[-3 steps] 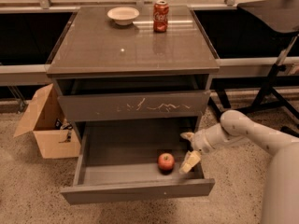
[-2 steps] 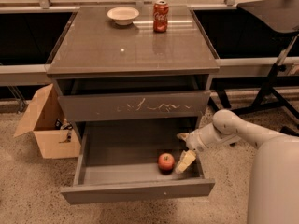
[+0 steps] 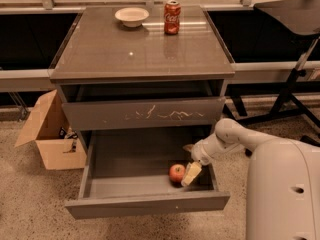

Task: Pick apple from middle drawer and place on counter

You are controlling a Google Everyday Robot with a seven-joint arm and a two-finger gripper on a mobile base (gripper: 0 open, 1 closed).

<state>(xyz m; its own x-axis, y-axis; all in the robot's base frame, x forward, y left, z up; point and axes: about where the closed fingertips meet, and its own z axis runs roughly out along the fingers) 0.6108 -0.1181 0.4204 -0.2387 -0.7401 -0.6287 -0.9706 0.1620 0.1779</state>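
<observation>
The small red apple (image 3: pixel 176 173) lies in the open middle drawer (image 3: pixel 147 204), on its floor towards the front right. My gripper (image 3: pixel 190 160) is down inside the drawer just right of the apple. It is open, and its lower cream finger (image 3: pixel 192 173) sits right beside the apple. The apple is not held. The glossy grey-brown counter (image 3: pixel 140 49) tops the cabinet above.
A red Coca-Cola can (image 3: pixel 172 17) and a white bowl (image 3: pixel 131 16) stand at the back of the counter. The scratched drawer front (image 3: pixel 145 113) overhangs the open drawer. An open cardboard box (image 3: pixel 50 134) sits on the floor at left. A black table with metal legs (image 3: pixel 292 11) stands at right.
My gripper has moved a little left, closer to the apple's right side. The apple and the drawer have not moved.
</observation>
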